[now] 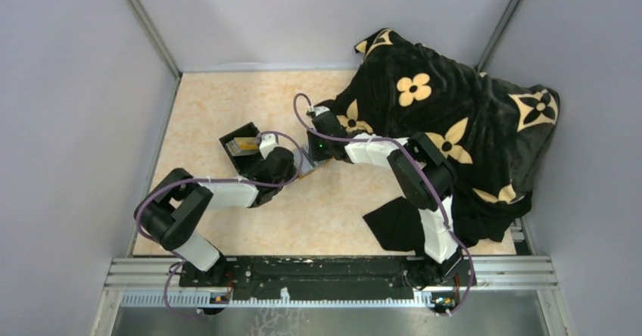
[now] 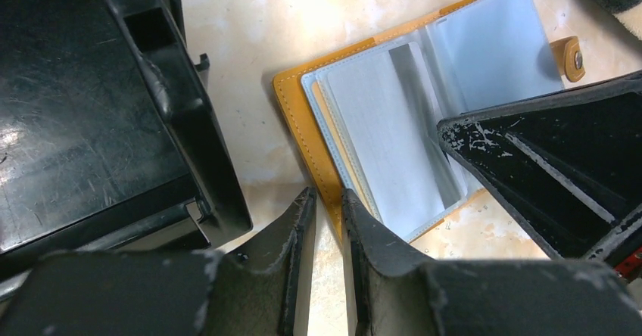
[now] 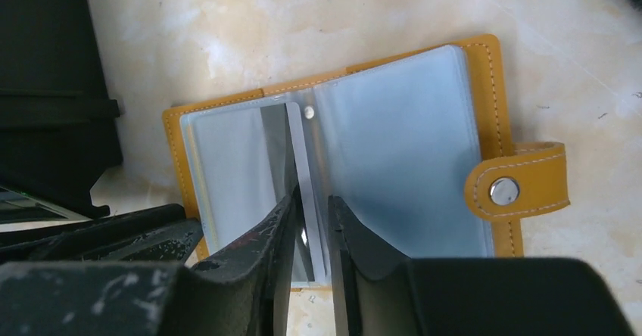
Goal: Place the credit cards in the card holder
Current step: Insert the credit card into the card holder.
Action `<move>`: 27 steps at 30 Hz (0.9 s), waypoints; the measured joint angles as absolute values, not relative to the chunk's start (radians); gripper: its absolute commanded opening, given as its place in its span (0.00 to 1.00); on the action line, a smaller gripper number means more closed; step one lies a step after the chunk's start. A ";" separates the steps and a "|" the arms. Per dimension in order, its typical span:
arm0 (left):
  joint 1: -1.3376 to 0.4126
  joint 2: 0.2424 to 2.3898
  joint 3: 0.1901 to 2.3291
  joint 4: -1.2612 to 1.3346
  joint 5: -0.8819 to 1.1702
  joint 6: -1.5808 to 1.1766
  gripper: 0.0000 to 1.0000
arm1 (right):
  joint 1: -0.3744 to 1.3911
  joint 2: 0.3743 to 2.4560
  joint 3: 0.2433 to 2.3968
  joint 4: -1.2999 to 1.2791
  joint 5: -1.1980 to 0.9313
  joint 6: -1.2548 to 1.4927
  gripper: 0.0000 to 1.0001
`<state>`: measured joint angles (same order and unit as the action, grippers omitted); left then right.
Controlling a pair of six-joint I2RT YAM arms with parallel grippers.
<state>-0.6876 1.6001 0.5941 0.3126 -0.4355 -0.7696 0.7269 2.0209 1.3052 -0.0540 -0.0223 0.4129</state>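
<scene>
While the card holder [image 3: 484, 79] lies open on the desk [image 3: 378, 18]
Our right claw [image 3: 310, 200] clamps a silver credit card [image 3: 300, 147] over its pages; our left claw [image 2: 327, 200] is partly open, empty.

There is one orange-tan leather-like card holder [image 3: 484, 86] and one thin silver plastic card [image 3: 303, 169] in plain view. One black open box [image 1: 229, 145] holds further pieces too small to count, and there is one black plush blanket with cream flowers [image 1: 469, 101].
</scene>
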 measured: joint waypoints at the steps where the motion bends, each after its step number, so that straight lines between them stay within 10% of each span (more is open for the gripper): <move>1: -0.687 1.599 0.593 0.311 -0.435 -0.770 0.27 | 0.729 2.019 1.305 -0.056 -0.017 0.410 0.32; 27: -0.682 1.671 0.675 0.267 -0.452 -0.791 0.24 | 0.495 1.753 0.863 0.252 -0.194 0.581 0.55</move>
<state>-0.6823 1.6711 0.6754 0.2668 -0.4522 -0.7910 0.4950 1.7535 0.8635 0.2516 -0.1944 0.5812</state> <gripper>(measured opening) 0.244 0.547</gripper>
